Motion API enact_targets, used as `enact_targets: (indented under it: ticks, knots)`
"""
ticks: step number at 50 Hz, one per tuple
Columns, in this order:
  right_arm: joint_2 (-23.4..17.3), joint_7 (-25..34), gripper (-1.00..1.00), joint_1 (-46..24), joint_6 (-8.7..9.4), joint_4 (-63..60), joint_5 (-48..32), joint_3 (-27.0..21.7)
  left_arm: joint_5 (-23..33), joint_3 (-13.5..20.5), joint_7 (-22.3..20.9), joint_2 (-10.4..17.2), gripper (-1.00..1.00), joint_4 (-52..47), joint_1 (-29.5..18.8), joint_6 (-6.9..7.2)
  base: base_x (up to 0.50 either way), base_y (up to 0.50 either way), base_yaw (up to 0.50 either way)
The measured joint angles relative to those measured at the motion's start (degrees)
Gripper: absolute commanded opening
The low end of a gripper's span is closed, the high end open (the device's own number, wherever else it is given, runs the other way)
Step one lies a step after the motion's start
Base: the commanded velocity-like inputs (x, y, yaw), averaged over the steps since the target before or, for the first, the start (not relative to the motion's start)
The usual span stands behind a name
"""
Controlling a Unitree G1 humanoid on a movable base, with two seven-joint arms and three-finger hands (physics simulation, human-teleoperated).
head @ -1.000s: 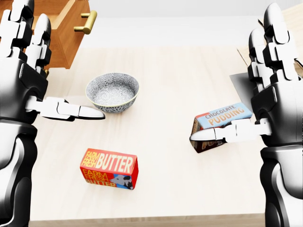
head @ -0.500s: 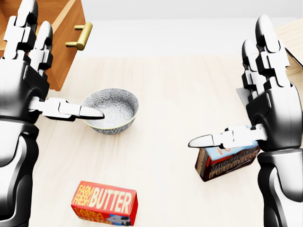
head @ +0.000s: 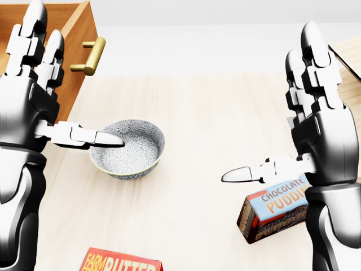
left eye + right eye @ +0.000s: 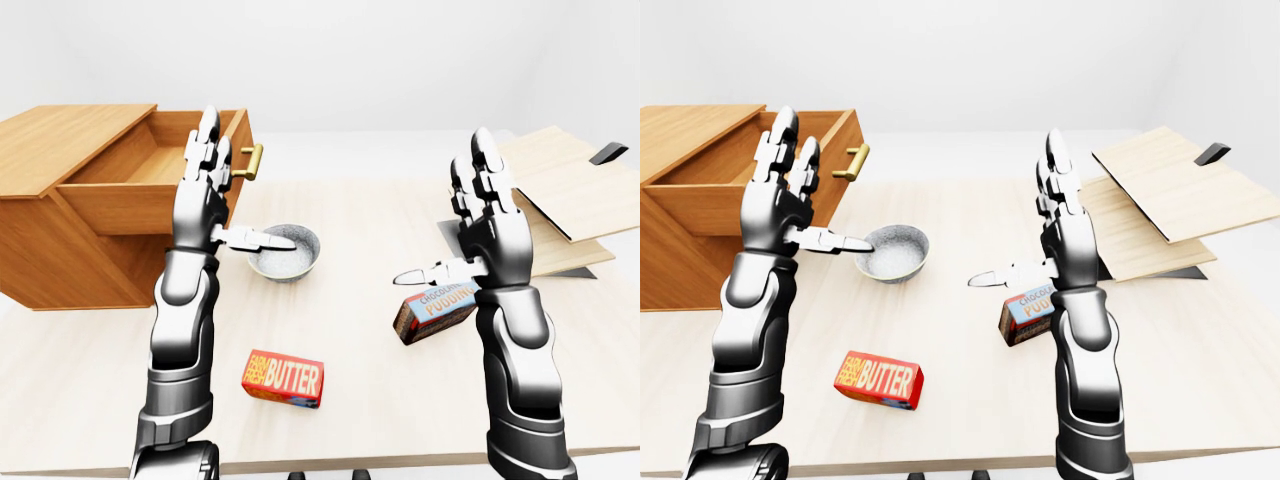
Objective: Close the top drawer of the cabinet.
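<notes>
Top drawer (image 4: 150,185) open; both hands' fingers spread, holding nothing. I'd push L hand (image 4: 203,200) flat on drawer face by handle (image 4: 252,160) (avoid bowl (image 4: 284,251)).

One bowl (image 4: 285,252), two boxes (image 4: 284,378) (image 4: 434,312), perhaps two boards (image 4: 566,185).

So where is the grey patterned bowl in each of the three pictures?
Left-eye view: the grey patterned bowl sits left of centre, just right of the left hand's thumb.
Head view: it lies left of centre, under that thumb's tip.
Right-eye view: it is left of centre, in the upper half.
Shared landmark: the brass drawer handle up and to the left of the bowl in all three.
</notes>
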Motion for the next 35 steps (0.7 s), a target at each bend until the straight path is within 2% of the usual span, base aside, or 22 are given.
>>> enact_targets:
  ticks: [12, 26, 31, 35]
  knots:
    - [0.4, -0.03, 1.0, 1.05, 0.0, -0.23, -0.96, 0.23, 1.28, -1.11, -0.7, -1.31, 1.0, -0.69, 2.71, 0.0, 0.0, 0.0, 0.0]
    - [0.83, 0.12, 1.0, 2.52, 0.0, -1.62, -1.97, 0.31, 3.23, -1.19, 0.9, -1.38, 1.0, 19.21, -0.19, -0.14, 0.0, 0.0, 0.0]
    - [0.97, 0.13, 1.0, 2.92, 0.0, -2.31, -2.21, 0.31, 3.04, -0.77, 1.9, -0.62, 1.0, 28.08, -2.73, -1.4, 0.0, 0.0, 0.0]
    - [1.08, 0.16, 1.0, 3.22, 0.0, -2.94, -2.35, 0.33, 2.92, -0.28, 2.33, 0.38, 1.0, 32.21, -3.94, -3.42, 0.0, 0.0, 0.0]
